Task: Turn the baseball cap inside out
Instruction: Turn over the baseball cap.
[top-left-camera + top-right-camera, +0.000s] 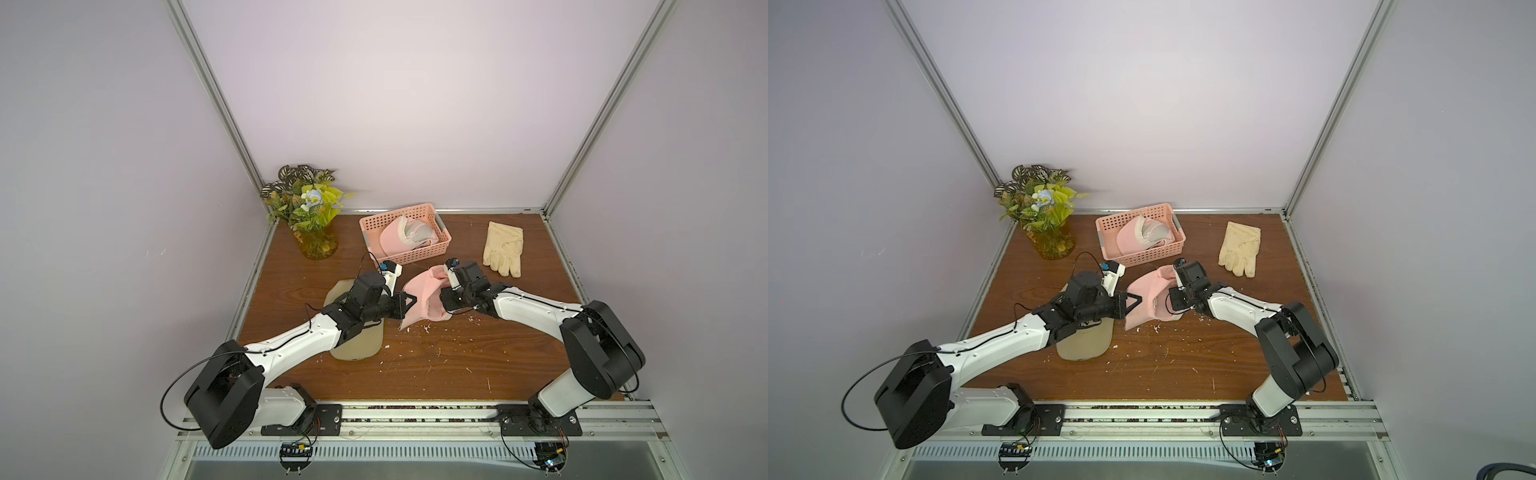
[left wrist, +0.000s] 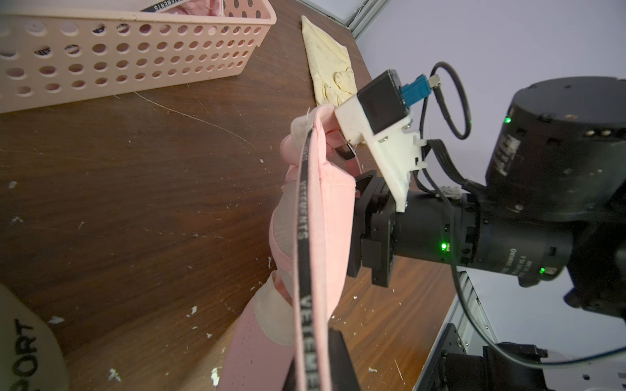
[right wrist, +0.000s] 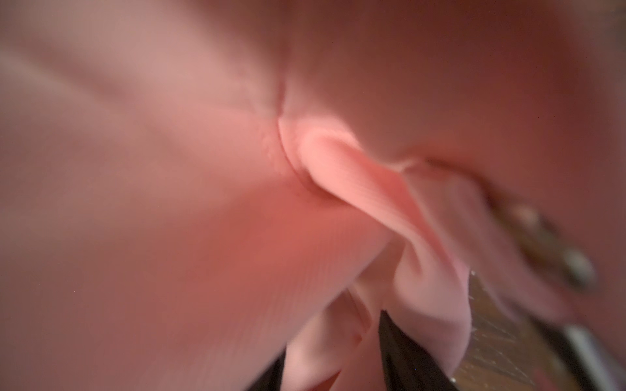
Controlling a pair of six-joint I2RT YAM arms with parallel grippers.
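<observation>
The pink fabric baseball cap (image 1: 420,300) hangs crumpled between the two arms over the middle of the brown wooden worktop (image 1: 457,365), just nearer than the pink perforated plastic basket (image 1: 417,254) at the far side. Whether its lowest corner touches the wood I cannot tell. The left gripper (image 1: 410,300) has its jaws pinched tight on the cap's left rim, where the left wrist view shows the black lettered tape (image 2: 304,237) of the inner band turned outward along the edge. The right gripper (image 2: 364,237) presses into the cloth from the right, and its jaws are in among the folds, about half open. By my reading the turning is under way but unfinished: the crown is collapsed and bunched and part of the lining shows, yet the crown does not look fully pushed through, and smoothing it and setting it down remain.
</observation>
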